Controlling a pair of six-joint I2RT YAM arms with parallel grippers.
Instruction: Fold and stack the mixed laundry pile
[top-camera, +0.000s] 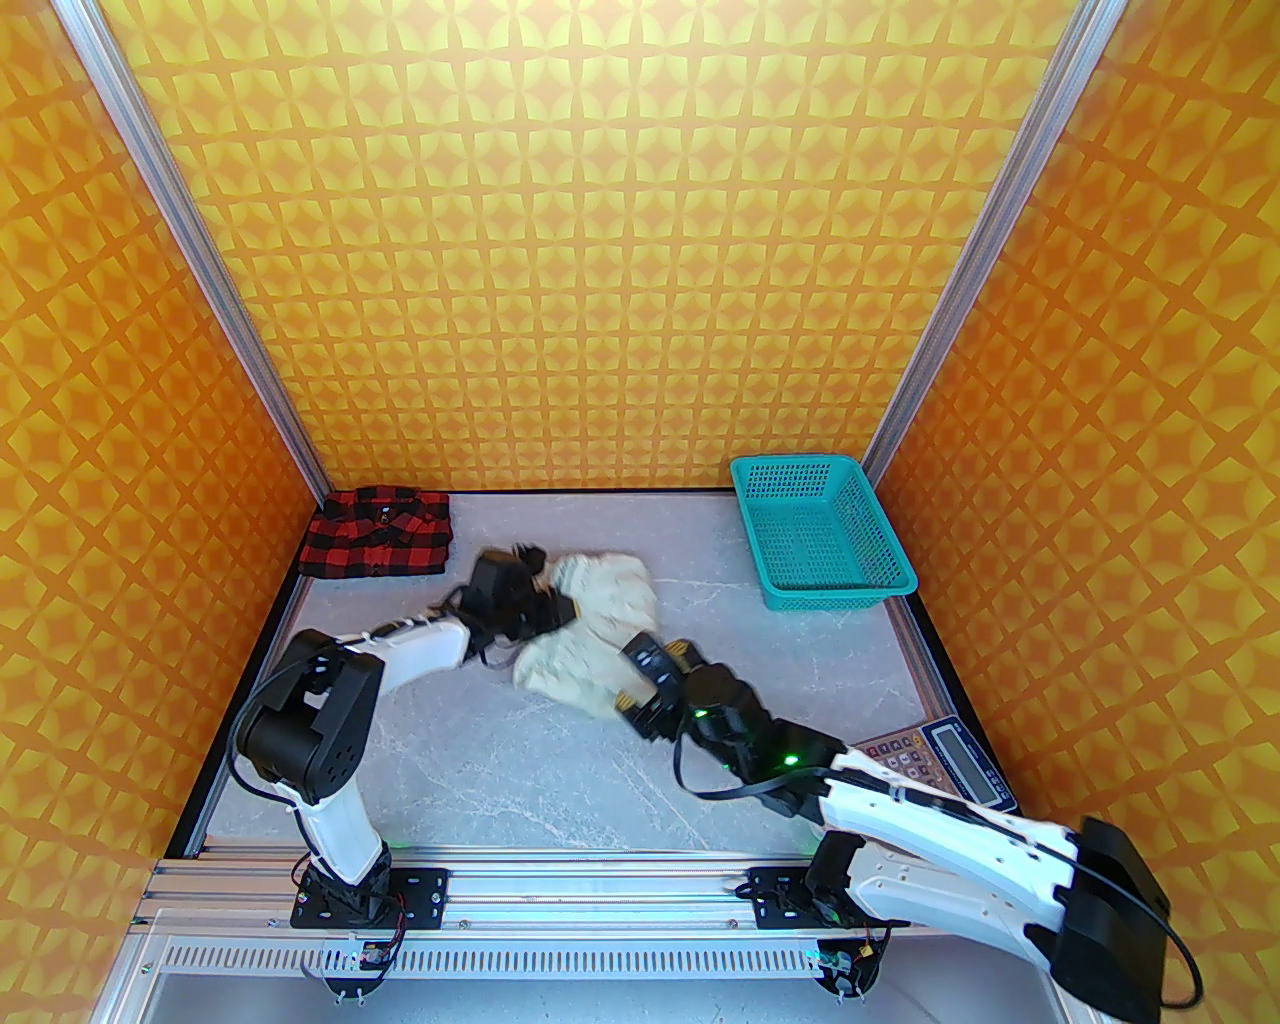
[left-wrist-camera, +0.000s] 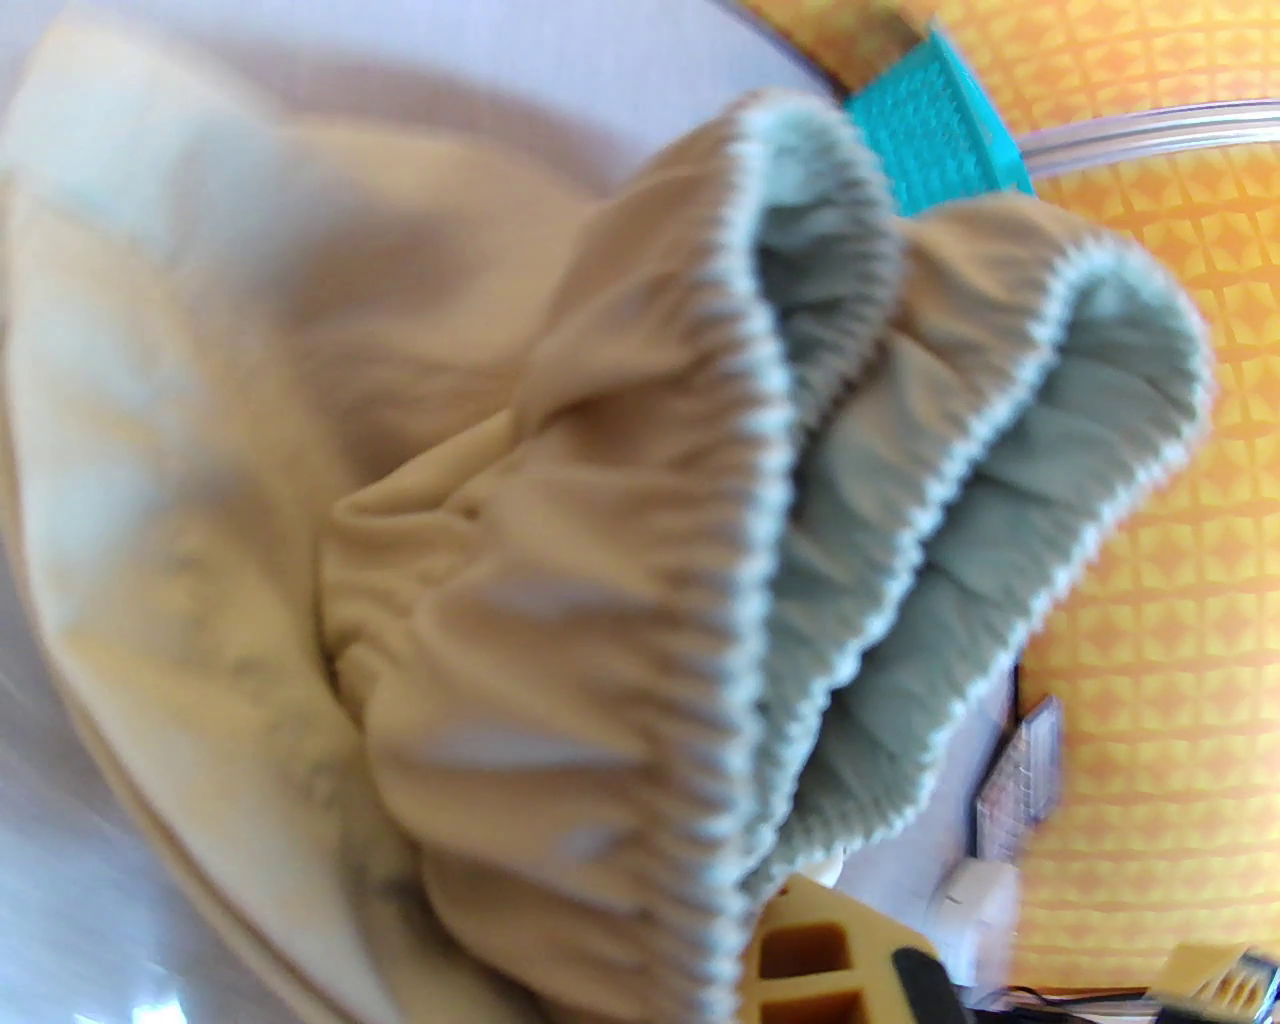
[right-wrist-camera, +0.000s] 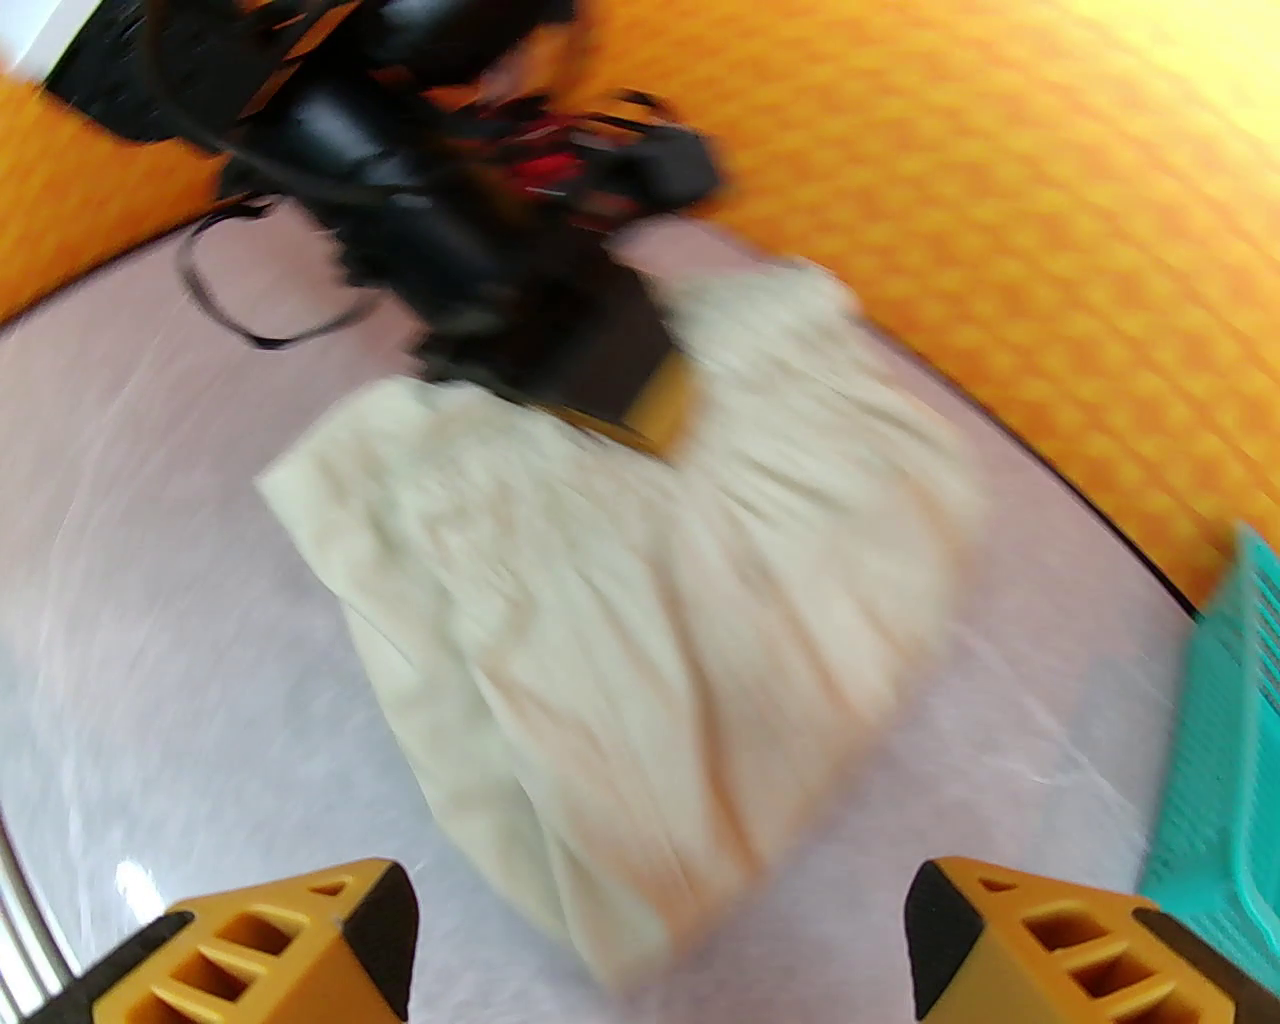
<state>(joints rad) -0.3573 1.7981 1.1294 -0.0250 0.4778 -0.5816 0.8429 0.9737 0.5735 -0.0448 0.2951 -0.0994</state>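
Fingers on the right (right-wrist-camera: 300, 940): released, spread wide at the near edge of the soft cream trousers (top-camera: 600, 610) on the grey worktop (top-camera: 480, 760). Fingers on the left (left-wrist-camera: 820, 940): clenched on the gathered waistband (left-wrist-camera: 740, 560) (blurred, but bunched there). Pull taut, fold evenly, then stack onto the folded red-and-black checked shirt (top-camera: 378, 535), far-left corner.

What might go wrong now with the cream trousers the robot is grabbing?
1. Just the left gripper is shut on the gathered waistband of the cream cloth trousers. The right gripper is open, so the loose cloth may sag and bunch up instead of folding flat.
2. The folded red-and-black checked shirt lies nearby at the far left. A dragged trouser leg might rumple it.
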